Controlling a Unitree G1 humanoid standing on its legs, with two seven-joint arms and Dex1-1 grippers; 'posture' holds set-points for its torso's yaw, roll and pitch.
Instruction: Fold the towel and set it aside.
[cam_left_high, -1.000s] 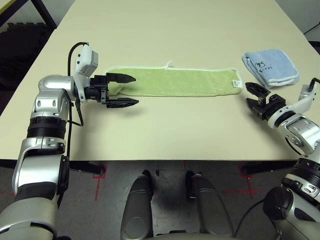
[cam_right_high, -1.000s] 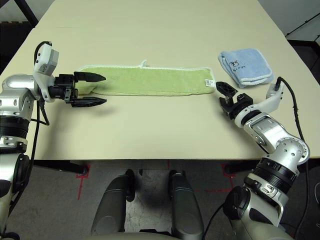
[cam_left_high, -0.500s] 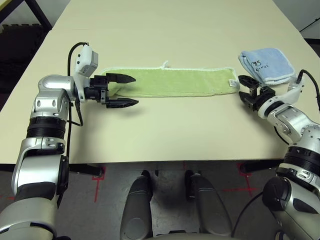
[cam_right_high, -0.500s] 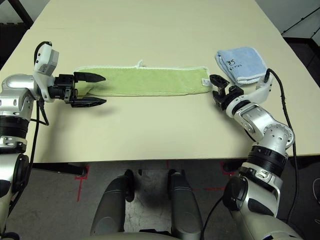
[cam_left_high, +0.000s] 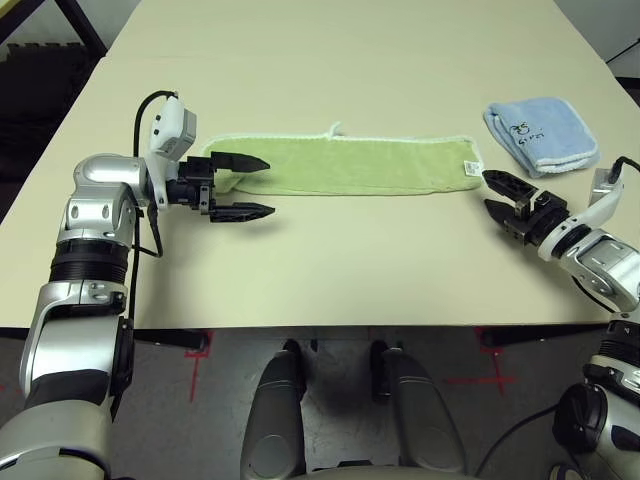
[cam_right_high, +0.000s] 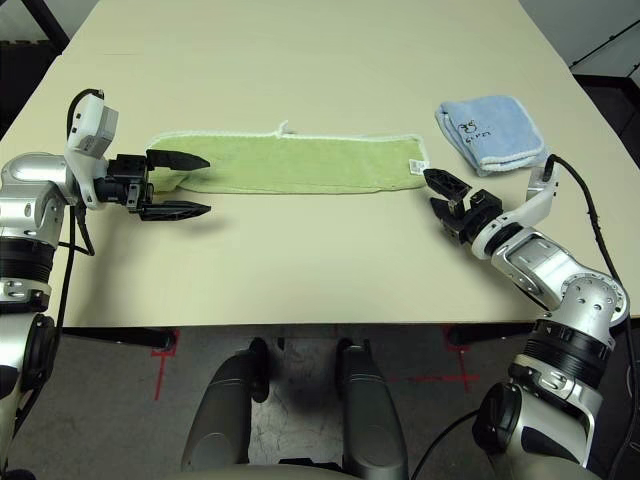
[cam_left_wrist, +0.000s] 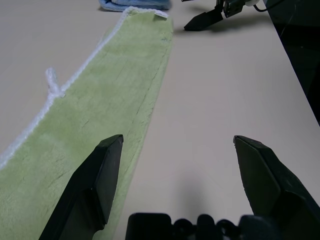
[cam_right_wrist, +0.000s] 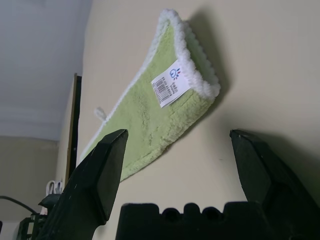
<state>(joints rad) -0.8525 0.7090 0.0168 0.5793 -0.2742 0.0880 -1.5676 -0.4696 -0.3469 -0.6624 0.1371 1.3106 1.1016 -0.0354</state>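
Observation:
The towel is a long light green strip with white edging, lying flat across the middle of the table, with a white tag at its right end. My left gripper is open at the towel's left end, with one finger above the cloth and the other above bare table in front of it. My right gripper stands open just off the towel's right near corner, apart from it. The left wrist view looks along the towel between open fingers. In the right wrist view, the tagged end lies ahead of the open fingers.
A folded pale blue cloth lies at the right, just beyond my right gripper. The beige table stretches far behind the towel. Its front edge runs close below both arms.
My right gripper moved in toward the towel's right end, then drew back slightly toward the front edge. The left gripper has hardly moved. The head camera shifted a little.

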